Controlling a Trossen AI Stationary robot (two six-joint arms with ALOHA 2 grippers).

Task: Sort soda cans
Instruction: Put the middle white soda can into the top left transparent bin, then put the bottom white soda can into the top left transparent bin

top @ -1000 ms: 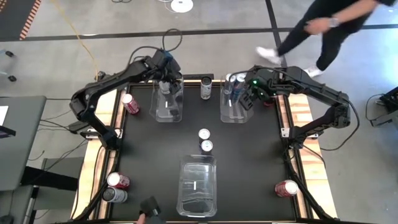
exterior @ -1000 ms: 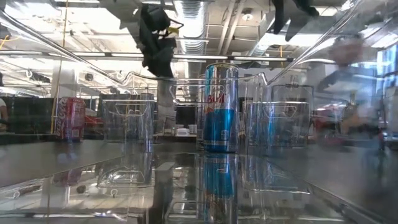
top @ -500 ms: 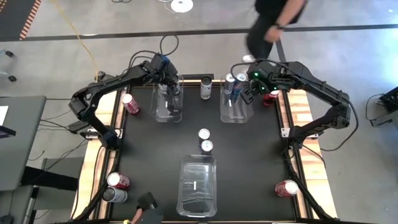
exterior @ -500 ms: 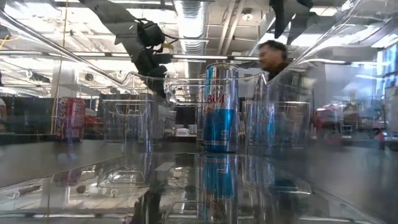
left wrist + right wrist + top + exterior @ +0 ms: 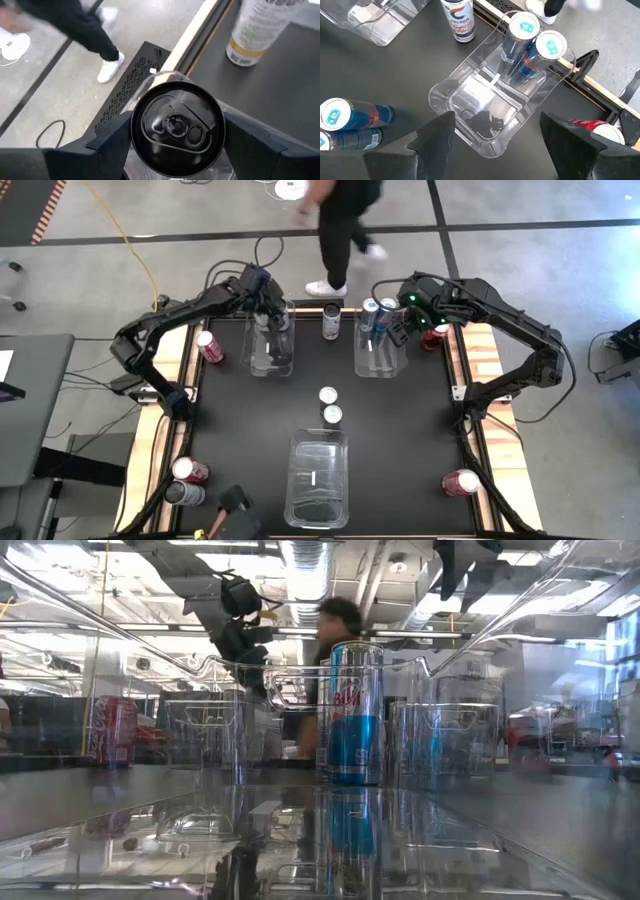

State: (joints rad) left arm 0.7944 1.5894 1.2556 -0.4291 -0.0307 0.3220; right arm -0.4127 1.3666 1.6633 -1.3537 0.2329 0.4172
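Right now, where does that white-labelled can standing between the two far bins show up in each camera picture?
High view: white-labelled can, far middle of the table.
Low view: cannot make it out.
Left wrist view: upper right, beyond the dark can held in the left gripper.
Right wrist view: top centre.
Shared landmark: the clear bin holding two blue cans beside it, in the high and right wrist views.

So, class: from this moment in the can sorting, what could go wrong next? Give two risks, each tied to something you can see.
1. The left gripper holds a dark grey metal can at the far end of the clear plastic bin on the left. Released off-centre, the can might catch the bin's rim and tip.
2. The right gripper hangs open over the clear bin on the right, close to two upright blue-and-silver cans already in it. Swinging away, it might knock them over.
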